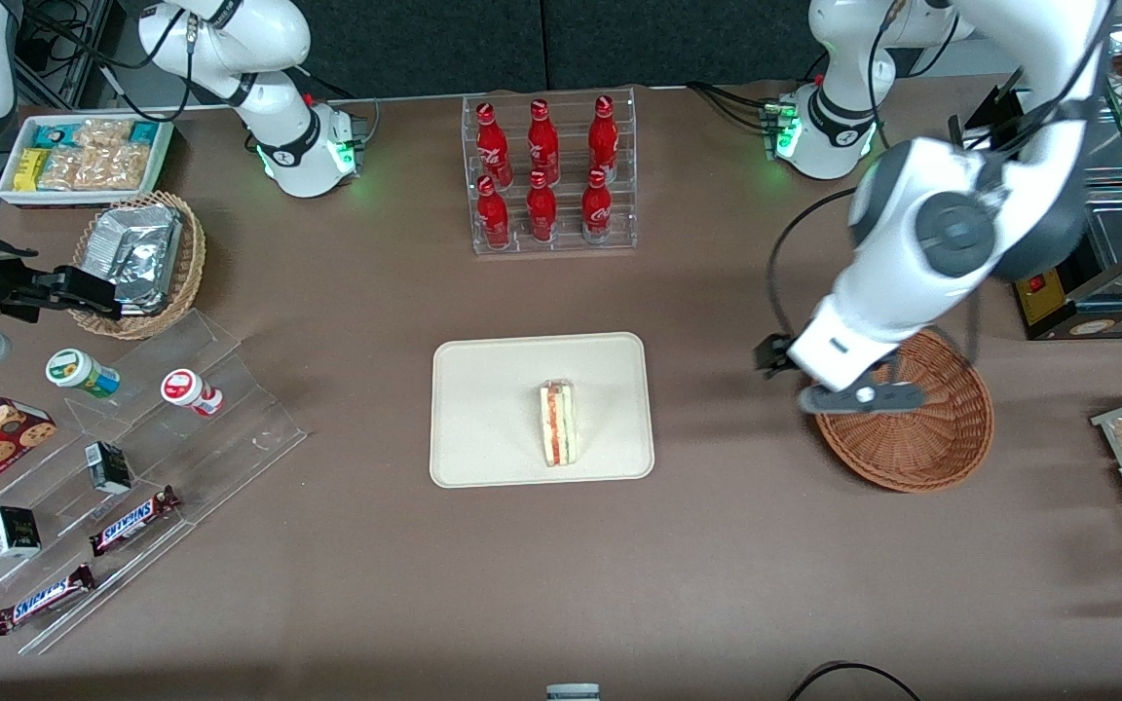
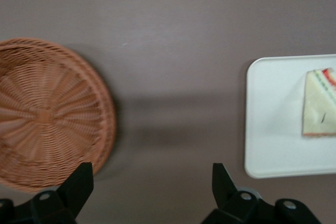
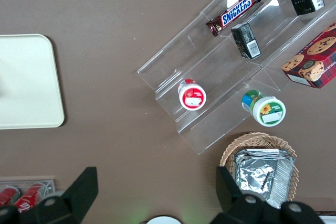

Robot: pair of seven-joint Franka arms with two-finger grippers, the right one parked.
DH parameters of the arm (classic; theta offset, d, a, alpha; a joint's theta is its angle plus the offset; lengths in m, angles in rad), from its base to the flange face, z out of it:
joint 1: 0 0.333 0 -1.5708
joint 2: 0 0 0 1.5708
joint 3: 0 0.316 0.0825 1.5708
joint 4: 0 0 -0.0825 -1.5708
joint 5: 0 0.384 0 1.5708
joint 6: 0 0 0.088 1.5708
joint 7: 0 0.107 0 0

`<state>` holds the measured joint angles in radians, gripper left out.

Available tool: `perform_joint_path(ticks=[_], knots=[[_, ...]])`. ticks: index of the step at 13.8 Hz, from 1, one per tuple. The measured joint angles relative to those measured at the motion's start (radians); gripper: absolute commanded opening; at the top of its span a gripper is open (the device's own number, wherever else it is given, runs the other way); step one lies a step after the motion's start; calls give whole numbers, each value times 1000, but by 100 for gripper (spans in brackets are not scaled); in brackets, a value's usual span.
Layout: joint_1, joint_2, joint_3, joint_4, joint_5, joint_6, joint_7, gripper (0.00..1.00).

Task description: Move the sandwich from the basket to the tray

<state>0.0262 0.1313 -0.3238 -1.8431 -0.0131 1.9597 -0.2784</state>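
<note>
Sandwich [image 1: 558, 423] sits on the cream tray [image 1: 483, 448], standing on edge with its orange-red and green filling stripes up, clear-wrapped, intact. Wicker basket [image 1: 921, 448] holds nothing. Pincer [image 1: 858, 397] hovers over the table between basket and tray, released, fingers spread, gripping nothing. Risk: the tall, narrow wedge could topple if the tabletop [image 1: 347, 321] gets knocked.

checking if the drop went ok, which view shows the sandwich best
The front view: the whole sandwich shows, lying on the tray, filling layers visible. The left wrist view cuts it off at the frame edge. The right wrist view shows only a bare tray corner. The open gripper is above the table, beside the basket.
</note>
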Motion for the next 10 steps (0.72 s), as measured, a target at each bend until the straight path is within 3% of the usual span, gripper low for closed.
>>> perform_joint_path(ticks=[4,10], knots=[[176,-158,11,-31,-49,-151,163,100],[219,-203,28,144,-49,-293,177,100]])
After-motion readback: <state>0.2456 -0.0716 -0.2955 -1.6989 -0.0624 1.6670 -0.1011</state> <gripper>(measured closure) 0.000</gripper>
